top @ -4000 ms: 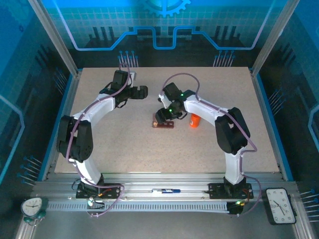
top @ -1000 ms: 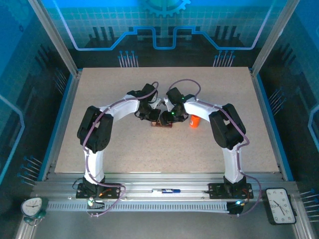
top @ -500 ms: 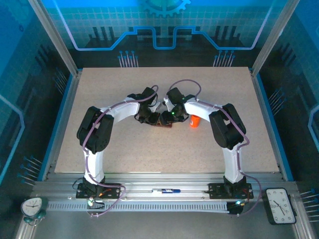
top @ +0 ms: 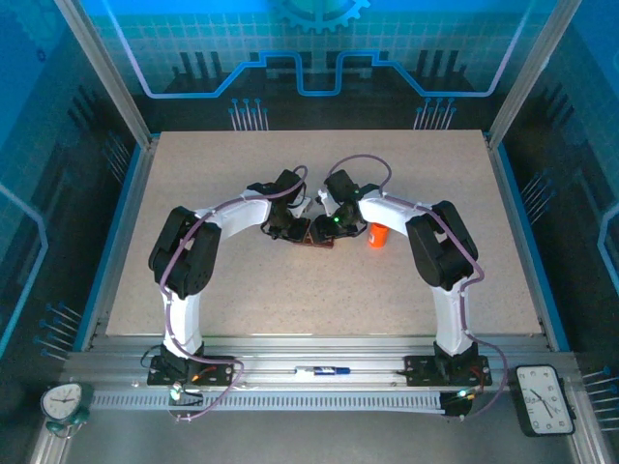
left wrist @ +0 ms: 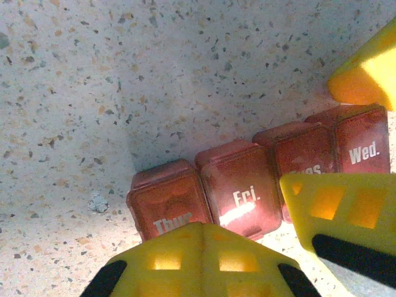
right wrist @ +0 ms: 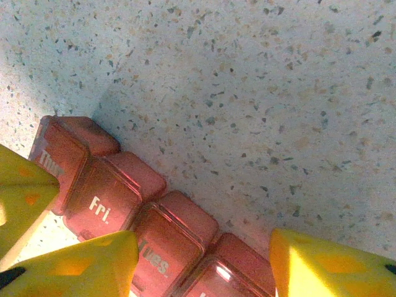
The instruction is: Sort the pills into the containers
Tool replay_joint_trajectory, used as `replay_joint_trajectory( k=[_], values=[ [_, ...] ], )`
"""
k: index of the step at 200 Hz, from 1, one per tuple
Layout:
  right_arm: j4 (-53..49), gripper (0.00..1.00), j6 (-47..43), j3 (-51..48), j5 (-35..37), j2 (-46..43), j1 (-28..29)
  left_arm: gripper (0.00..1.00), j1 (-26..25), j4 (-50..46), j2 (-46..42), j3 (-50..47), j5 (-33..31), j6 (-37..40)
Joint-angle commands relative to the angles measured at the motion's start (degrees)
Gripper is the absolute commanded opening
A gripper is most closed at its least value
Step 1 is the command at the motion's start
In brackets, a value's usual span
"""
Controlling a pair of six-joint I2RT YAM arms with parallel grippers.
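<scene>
The containers (left wrist: 238,193) lie flat at mid-table on the speckled top (left wrist: 185,74), forming a narrow, translucent red-brown bar of four square compartments in a row, with rounded lids closed and white lettering that reads Thur, Fri., Tues and Wed. The left gripper (left wrist: 198,241) has its yellow fingers pressed together, tip at the bar's near edge by the Thur and Fri. lids. The right gripper (right wrist: 204,244) is clamped across the Wed. end, one finger on each long side, with the orange bottle (top: 378,235) just to the right.
</scene>
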Motion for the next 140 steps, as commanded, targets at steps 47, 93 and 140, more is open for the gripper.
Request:
replay_joint_trajectory(
  k=[47, 93, 140],
  values=[
    [-3.59, 0.59, 0.84, -3.02, 4.77, 4.38, -0.59, 0.03, -0.30, 1.21, -0.24, -3.54, -1.53, -1.22],
    [-7.17, 0.60, -0.31, 2.63, 2.09, 1.92, -1.31, 0.20, -0.20, 2.88, -3.05, -0.11, -1.94, -1.04],
    [-11.42, 0.67, 0.51, 14.11, -3.30, -3.01, -3.63, 0.50, 0.86, 9.54, -10.17, 2.47, -5.87, -2.32]
  ],
)
